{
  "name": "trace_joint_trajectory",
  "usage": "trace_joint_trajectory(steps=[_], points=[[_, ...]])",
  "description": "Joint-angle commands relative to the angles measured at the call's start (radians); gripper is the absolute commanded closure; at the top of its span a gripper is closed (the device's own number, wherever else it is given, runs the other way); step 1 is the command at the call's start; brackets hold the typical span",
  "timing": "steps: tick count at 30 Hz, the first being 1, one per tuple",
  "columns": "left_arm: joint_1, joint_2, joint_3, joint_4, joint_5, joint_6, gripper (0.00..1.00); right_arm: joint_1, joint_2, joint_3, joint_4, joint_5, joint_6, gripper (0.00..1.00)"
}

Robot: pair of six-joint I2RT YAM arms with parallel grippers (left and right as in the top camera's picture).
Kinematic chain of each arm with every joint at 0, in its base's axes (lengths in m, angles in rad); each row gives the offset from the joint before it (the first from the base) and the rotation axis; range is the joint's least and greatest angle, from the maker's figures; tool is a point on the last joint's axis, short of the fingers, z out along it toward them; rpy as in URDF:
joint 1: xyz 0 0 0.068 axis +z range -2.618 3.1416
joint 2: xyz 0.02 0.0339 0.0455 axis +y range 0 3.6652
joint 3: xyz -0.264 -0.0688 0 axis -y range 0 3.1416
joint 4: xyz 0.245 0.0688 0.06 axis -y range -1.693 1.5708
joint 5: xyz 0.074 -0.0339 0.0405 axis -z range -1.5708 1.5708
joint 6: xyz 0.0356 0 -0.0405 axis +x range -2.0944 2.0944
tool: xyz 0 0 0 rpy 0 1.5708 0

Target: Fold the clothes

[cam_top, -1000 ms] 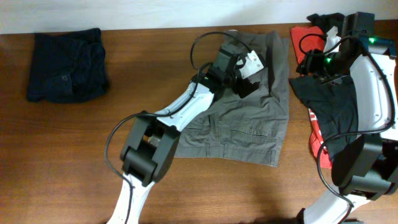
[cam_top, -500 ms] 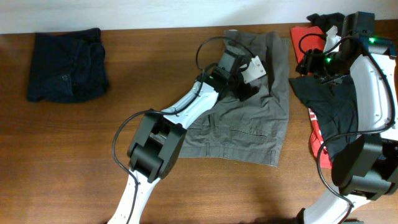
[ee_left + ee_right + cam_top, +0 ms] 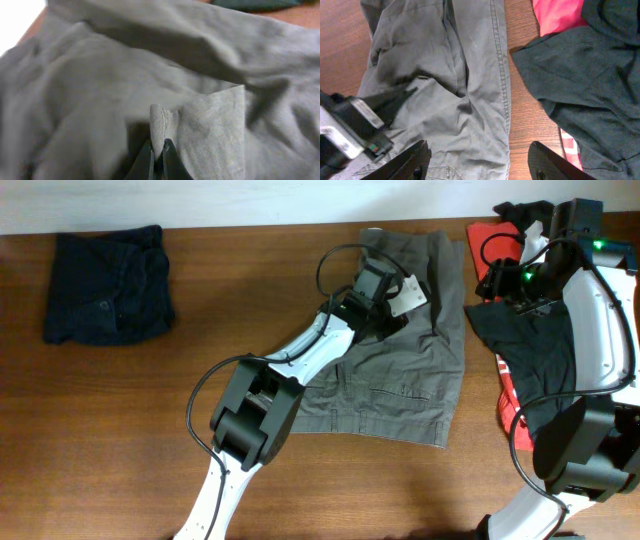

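The grey garment (image 3: 400,385) lies spread flat in the middle of the table, and it fills the left wrist view (image 3: 100,85). My left gripper (image 3: 392,318) rests on its upper part, shut on a raised fold of the grey fabric (image 3: 158,125) pinched between the two fingertips (image 3: 158,150). My right gripper (image 3: 479,150) hangs open above the garment's right edge (image 3: 495,75), holding nothing. In the overhead view the right gripper (image 3: 500,280) is just right of the grey cloth.
A folded navy garment (image 3: 108,285) lies at the far left. A black garment (image 3: 530,345) drapes over a red one (image 3: 490,235) at the right edge, next to the right arm; both show in the right wrist view, black (image 3: 580,75) and red (image 3: 557,15).
The left gripper has shut on a fold of the grey garment after moving down. The right arm has stayed put.
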Motion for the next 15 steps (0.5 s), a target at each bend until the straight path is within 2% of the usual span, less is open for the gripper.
trace_joint_trajectory(steps=[1, 8, 15], points=[[0.004, -0.024, 0.111, -0.039, -0.105, -0.042, 1.00, -0.003, -0.008, 0.010, 0.003, 0.010, -0.004, 0.32], [0.060, -0.103, 0.307, -0.248, -0.263, -0.042, 0.99, -0.003, -0.008, 0.010, 0.003, 0.009, -0.003, 0.32], [0.180, -0.127, 0.382, -0.346, -0.427, -0.042, 0.99, -0.003, -0.008, 0.010, 0.002, 0.009, -0.003, 0.32]])
